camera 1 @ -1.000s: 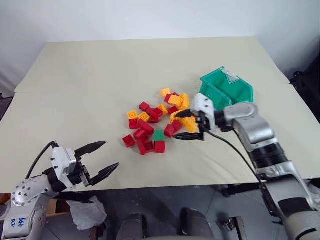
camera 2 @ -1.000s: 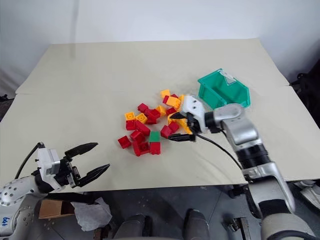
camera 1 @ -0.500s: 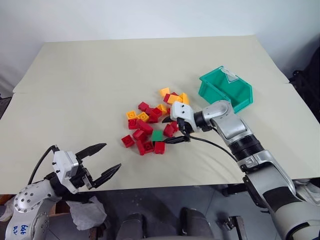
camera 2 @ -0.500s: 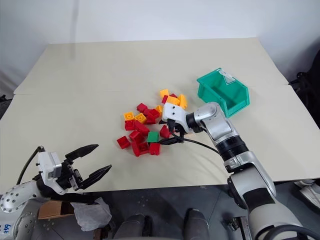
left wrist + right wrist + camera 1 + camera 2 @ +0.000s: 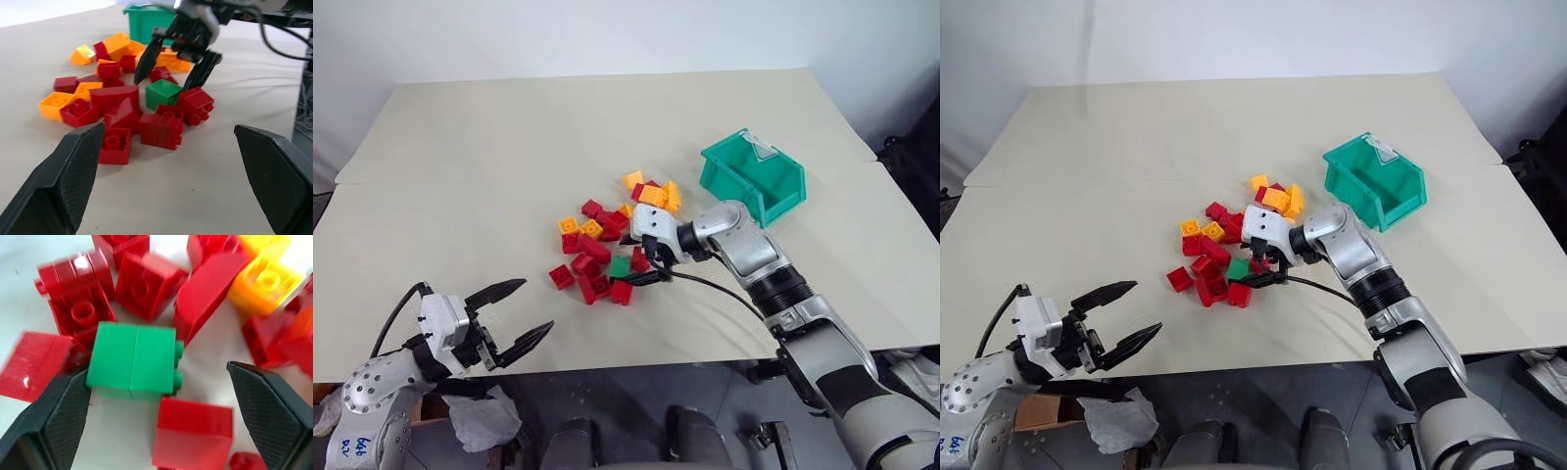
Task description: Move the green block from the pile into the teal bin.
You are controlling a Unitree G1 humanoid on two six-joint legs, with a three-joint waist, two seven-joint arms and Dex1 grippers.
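Note:
The green block (image 5: 621, 265) lies on its side at the near edge of the pile (image 5: 599, 235) of red and yellow-orange bricks on the table. My right gripper (image 5: 642, 267) is open and tilted down over it. In the right wrist view the green block (image 5: 134, 360) sits between the two fingers, close to one finger (image 5: 58, 426) and apart from the other. The teal bin (image 5: 752, 176) stands to the right of the pile, open side up. My left gripper (image 5: 533, 305) hangs open near the table's front left edge, pointing toward the pile.
Red bricks (image 5: 193, 443) crowd the green block on several sides. The cream table (image 5: 509, 147) stretches bare to the left and behind the pile. A black cable (image 5: 724, 289) trails from my right wrist over the table.
My right gripper has moved left and down from beside the bin's side of the pile to straddle the green block, still open. The left gripper has stayed put.

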